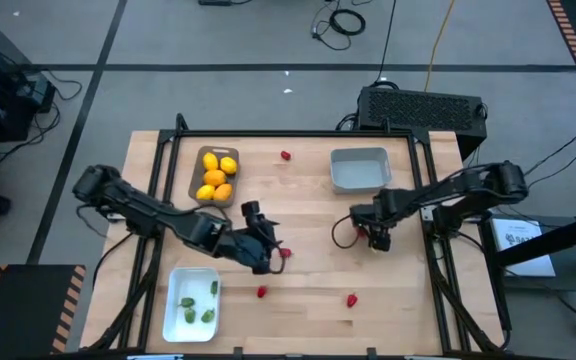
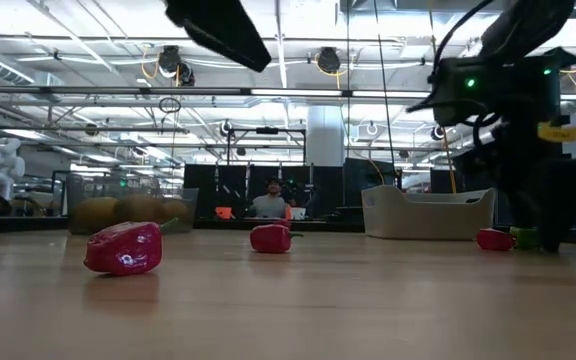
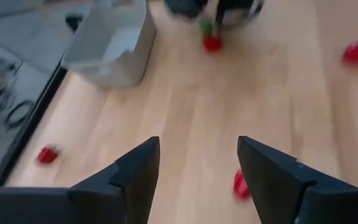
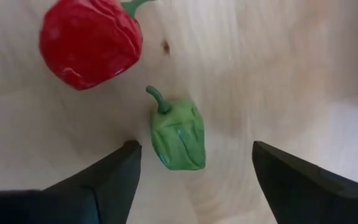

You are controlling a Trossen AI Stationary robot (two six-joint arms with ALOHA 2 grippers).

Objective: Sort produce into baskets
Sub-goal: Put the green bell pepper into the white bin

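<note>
while the right tool (image 4: 191, 180) gapes over a green pepper (image 4: 179, 138) (untouched), the left tool (image 3: 197, 180) hangs open, empty.

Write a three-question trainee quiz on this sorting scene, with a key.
1. True or false: the brown tray holds yellow and orange fruits.
2. What lies between the right gripper's open fingers? A) a green piece B) a red piece C) nothing
3. Fill in: the green leafy pieces lie in the ____ tray.

Key: 1 true; 2 A, the green piece, not the red piece beside it; 3 white.
</note>
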